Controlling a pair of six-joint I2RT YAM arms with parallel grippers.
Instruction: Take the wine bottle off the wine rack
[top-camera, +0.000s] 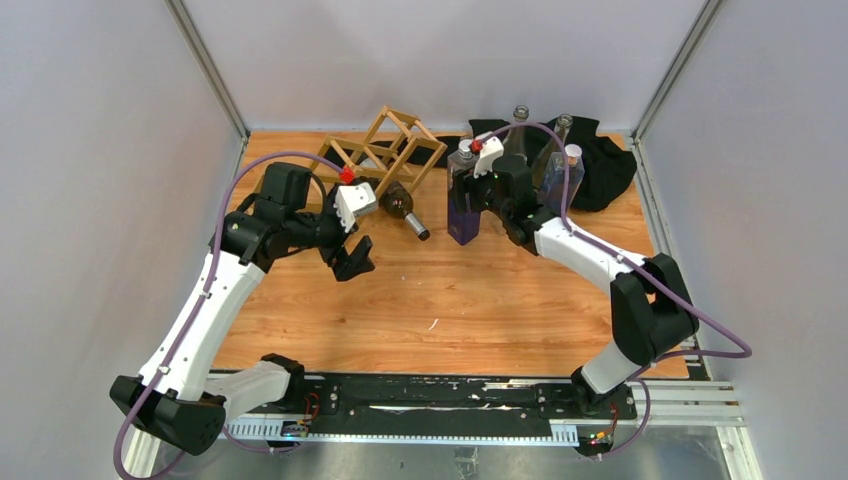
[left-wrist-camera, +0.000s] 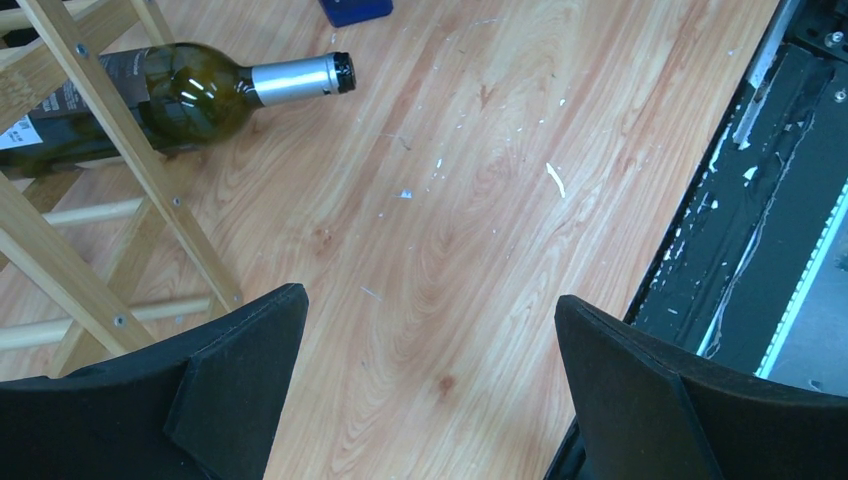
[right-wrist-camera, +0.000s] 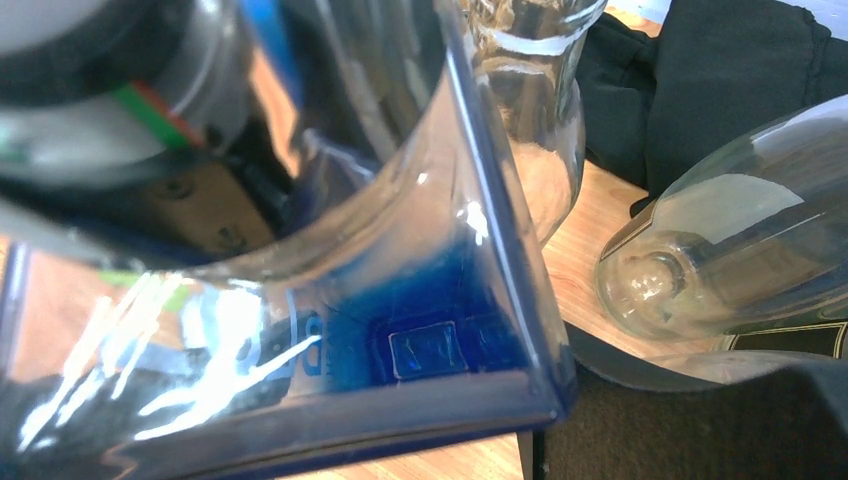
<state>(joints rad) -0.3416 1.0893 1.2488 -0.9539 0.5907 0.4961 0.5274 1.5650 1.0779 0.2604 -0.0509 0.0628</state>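
Observation:
The wine rack (top-camera: 385, 150), a light wood lattice, stands at the back centre; it also shows in the left wrist view (left-wrist-camera: 150, 180). A dark green wine bottle (top-camera: 400, 205) lies in its lower cell, silver-capped neck pointing out toward the front right; it also shows in the left wrist view (left-wrist-camera: 190, 95). My left gripper (top-camera: 355, 260) is open and empty, above bare table in front of the rack and short of the bottle's neck (left-wrist-camera: 430, 310). My right gripper (top-camera: 478, 192) is shut on an upright blue square bottle (top-camera: 462, 210), which fills the right wrist view (right-wrist-camera: 420, 330).
Clear glass bottles (top-camera: 562, 135) stand on and beside a black cloth (top-camera: 605, 170) at the back right. One clear bottle (right-wrist-camera: 720, 250) is close to the blue one. A black rail (top-camera: 430, 395) runs along the near table edge. Grey walls close in both sides.

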